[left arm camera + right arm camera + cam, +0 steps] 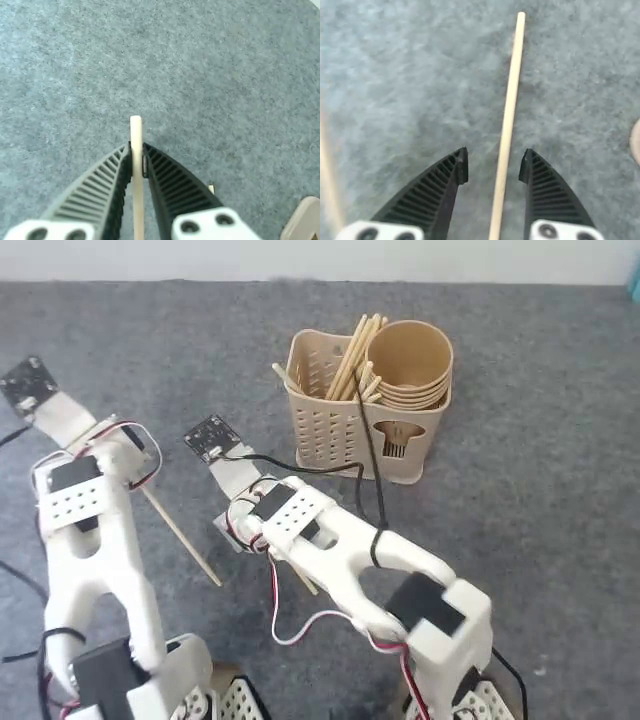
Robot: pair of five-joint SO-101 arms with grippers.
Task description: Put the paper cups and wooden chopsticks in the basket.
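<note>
Left gripper (136, 148) is clamping a chopstick (135, 127), lower left in the high view, right gripper (493, 165) is hanging partly open around a second chopstick (512, 90), basket (330, 430) with paper cups (410, 365) sitting upper centre

We count one beige perforated plastic basket (325, 430). In it sits one nested stack of brown paper cups (410, 360). Its rims show at least four cups, but we cannot settle the exact number. One bundle of pale wooden chopsticks (350, 350) stands there too, at least five, too crowded for us to count exactly. Outside the basket we count two more: a first loose chopstick (180, 525) and a second loose chopstick (308, 582). We count two white robot arms, the left arm (90, 530) and the right arm (340, 545).
</note>
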